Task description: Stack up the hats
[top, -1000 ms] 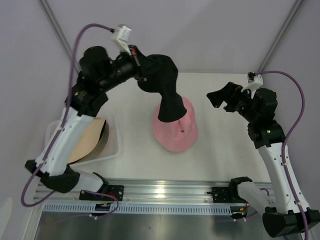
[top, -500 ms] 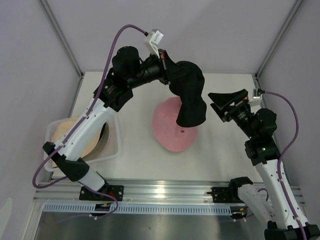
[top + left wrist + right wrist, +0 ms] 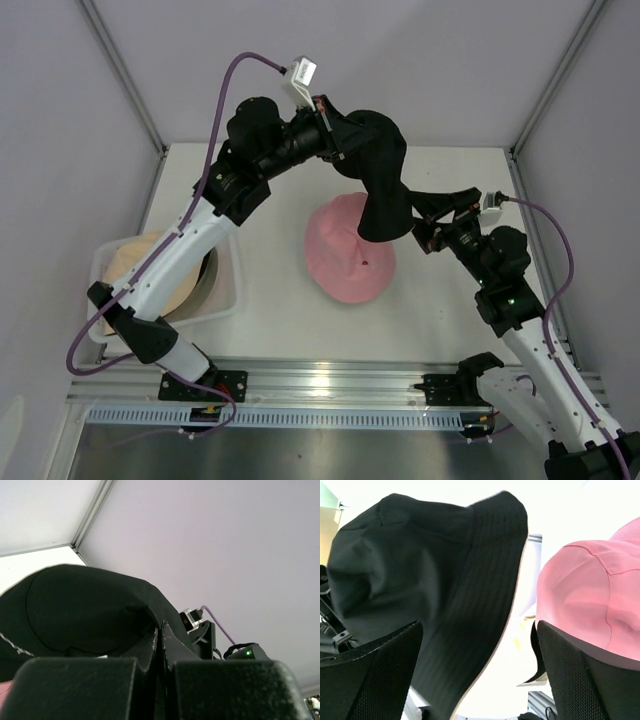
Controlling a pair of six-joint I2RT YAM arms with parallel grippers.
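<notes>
While the left gripper is clamped on the black hat up in the air, cloth dangling over the pink hat lying on the table, right gripper spread wide just beside the hanging cloth, beige hat in the white basket at left.

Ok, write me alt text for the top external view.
The left end effector holds a black hat in the air, hanging limp above one edge of a pink hat on the table. The right end effector, open, points at the black hat's lower part; a beige hat sits in a white basket at left.
</notes>
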